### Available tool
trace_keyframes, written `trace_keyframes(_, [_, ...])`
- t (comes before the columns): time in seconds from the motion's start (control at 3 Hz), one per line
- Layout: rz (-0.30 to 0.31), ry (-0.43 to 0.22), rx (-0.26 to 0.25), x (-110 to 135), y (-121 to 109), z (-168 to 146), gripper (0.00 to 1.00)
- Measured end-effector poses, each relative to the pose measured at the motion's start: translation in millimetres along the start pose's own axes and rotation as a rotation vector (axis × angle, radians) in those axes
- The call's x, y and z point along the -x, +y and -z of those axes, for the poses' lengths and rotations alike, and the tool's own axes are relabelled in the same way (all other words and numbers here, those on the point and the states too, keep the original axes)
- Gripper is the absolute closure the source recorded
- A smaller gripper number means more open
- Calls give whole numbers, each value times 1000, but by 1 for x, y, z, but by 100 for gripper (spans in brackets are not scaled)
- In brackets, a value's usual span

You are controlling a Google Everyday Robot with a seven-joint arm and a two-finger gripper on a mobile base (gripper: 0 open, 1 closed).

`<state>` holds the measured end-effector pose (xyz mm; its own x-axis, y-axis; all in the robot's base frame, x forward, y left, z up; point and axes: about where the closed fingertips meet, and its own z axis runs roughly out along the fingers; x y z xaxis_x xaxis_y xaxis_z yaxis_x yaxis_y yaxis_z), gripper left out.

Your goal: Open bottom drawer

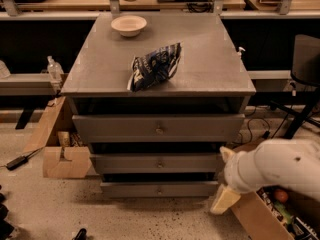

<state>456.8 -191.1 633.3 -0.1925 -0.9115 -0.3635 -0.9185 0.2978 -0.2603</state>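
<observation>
Grey all over, the cabinet stands in the middle of the view with three drawer fronts stacked under its flat top. The bottom drawer is the lowest and slimmest of them, close to the speckled floor, with a small round knob at its centre. A dark gap separates it from the middle drawer, which sits under the tall top drawer.

The gripper hangs just beside the cabinet's lower right corner, level with the middle and bottom drawers. Its two cream fingers stand apart, one above the other, with nothing between them. The lower one is just off the right end of the bottom drawer's front, and the gripper is well apart from the knob. The bulky white arm reaches in from the right edge.

On the cabinet top a pale bowl rests near the back left, and a crumpled dark blue snack bag lies near the middle. A cardboard box sits on the floor to the left of the cabinet, and another box lies under the arm on the right.
</observation>
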Motion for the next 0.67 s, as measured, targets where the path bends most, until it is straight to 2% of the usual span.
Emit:
trace_keyframes(0.33, [-13,-35,37,-25,46,-102,0])
trace_keyframes(0.67, [-13,-106,-15,-38,50,-151,0])
